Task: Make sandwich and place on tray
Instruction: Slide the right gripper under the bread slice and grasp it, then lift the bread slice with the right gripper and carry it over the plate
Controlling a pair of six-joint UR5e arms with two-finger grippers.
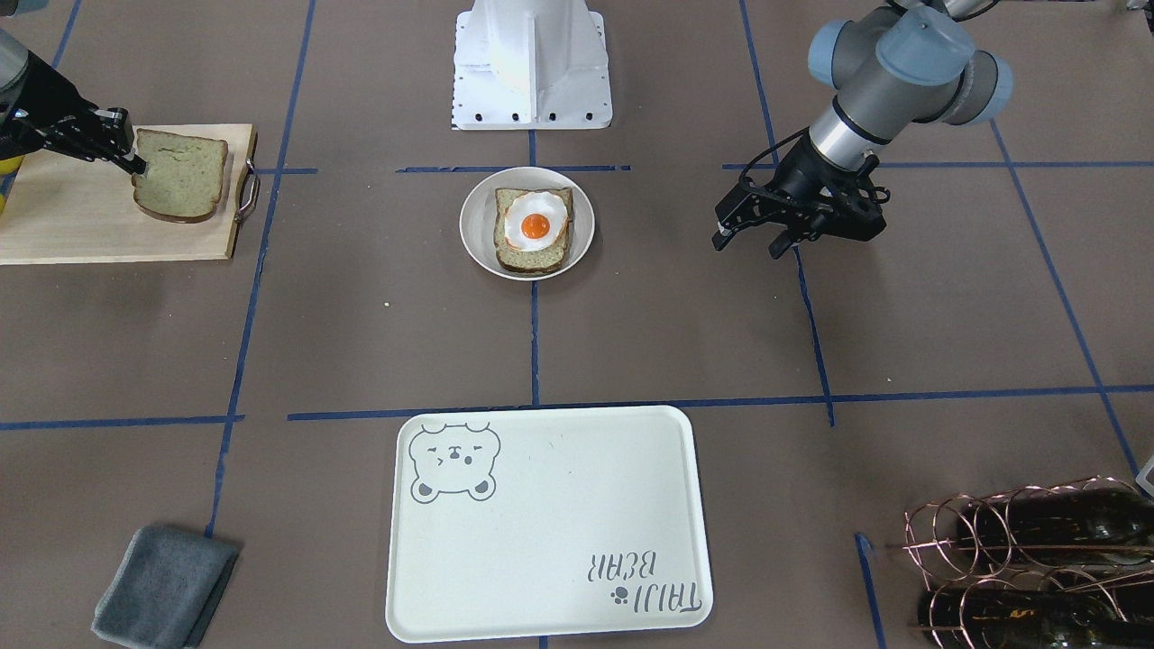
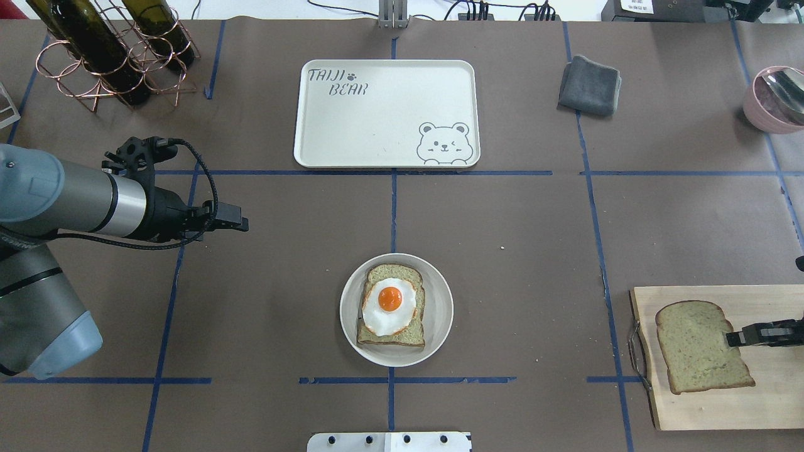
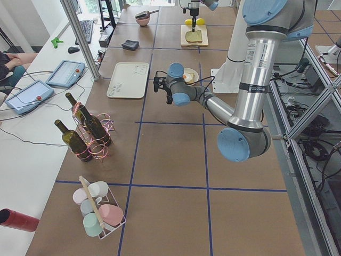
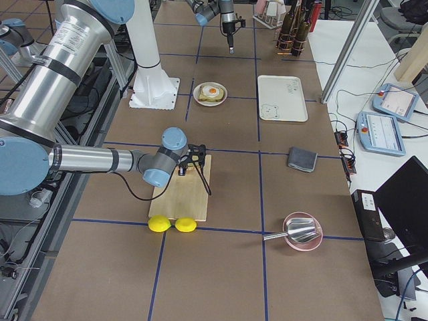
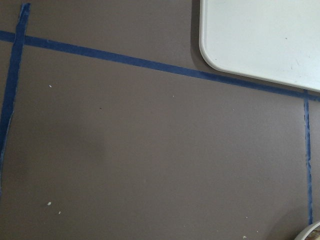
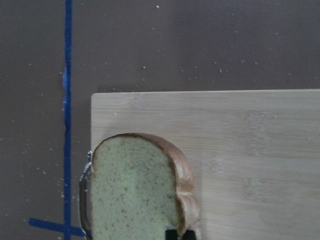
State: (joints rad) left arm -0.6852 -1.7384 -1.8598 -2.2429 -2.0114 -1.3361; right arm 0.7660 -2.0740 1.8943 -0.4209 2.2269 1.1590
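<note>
Two slices, one egg: the sandwich parts sit in two places, both away from the tray (image 2: 386,119).
Plated slice (image 2: 402,339): lies flat in the small round white plate (image 2: 440,295) at the middle of the table (image 2: 502,238), just ahead of the robot's base.
Fried egg (image 2: 389,306): rests on the plated slice, orange yolk up.
Second slice (image 2: 694,345): is held just above the wooden cutting board (image 2: 710,408) out at the robot's right, near the board's metal handle.
Right gripper (image 2: 730,339): reaches in low over the board. Its fingertips are pinched on the crust edge of the second slice, seen best from its wrist camera.
Left gripper (image 1: 748,245): hangs above the brown table cover on the robot's left, well apart from the plate, fingers spread.
Tray position: cream, with a bear face and "TAIJI BEAR" lettering. It lies across the table from the robot, beyond the plate.
Round about: a folded grey cloth (image 2: 589,85), wine bottles (image 2: 94,44) in a copper wire rack (image 2: 94,85), a pink bowl (image 2: 757,113) holding a metal scoop (image 2: 785,88), and two lemons (image 4: 172,225) touching the board's edge.
</note>
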